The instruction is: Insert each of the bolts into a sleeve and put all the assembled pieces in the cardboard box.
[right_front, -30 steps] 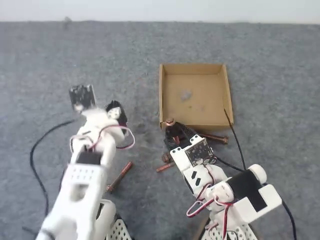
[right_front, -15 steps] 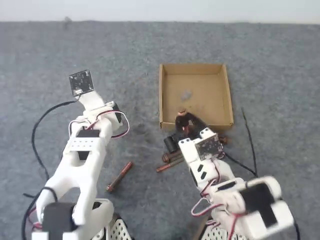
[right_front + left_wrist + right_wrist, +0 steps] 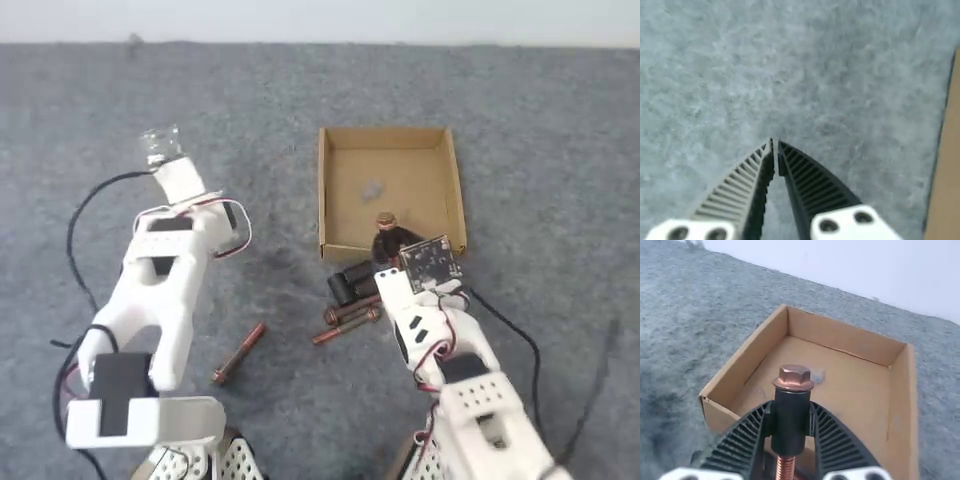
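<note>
One assembled piece is in hand: the right claw (image 3: 790,410) is clamped on the sides of a black sleeve (image 3: 789,427) that has a copper bolt (image 3: 793,377) through it. The bolt's hex head sits on the sleeve's top end and its thread hangs out below. The piece is upright at the near wall of the cardboard box (image 3: 840,340), roughly above that wall and not yet set down inside. The left claw (image 3: 775,150) is closed on nothing, its tips almost touching, over the grey-covered table (image 3: 500,100) well to the side of the box. Three loose bolts (image 3: 350,315) lie on the table just outside the box's near wall, beside several more sleeves (image 3: 345,283), and a fourth bolt (image 3: 240,352) lies farther from the box.

Judgement on handling: the bolt is solid metal, rigid and dense for its bulk, and should tolerate a drop into the box. The sleeve looks stiff and smooth-sided, so a light pinch could let it slip. Nothing visible fixes bolt to sleeve beyond the flange resting on the rim, so if the piece tips head-down the bolt may slide out. The present hold at the sleeve's mid-body with the head uppermost appears sound. The loose bolts are best taken across the shank, close behind the head.
</note>
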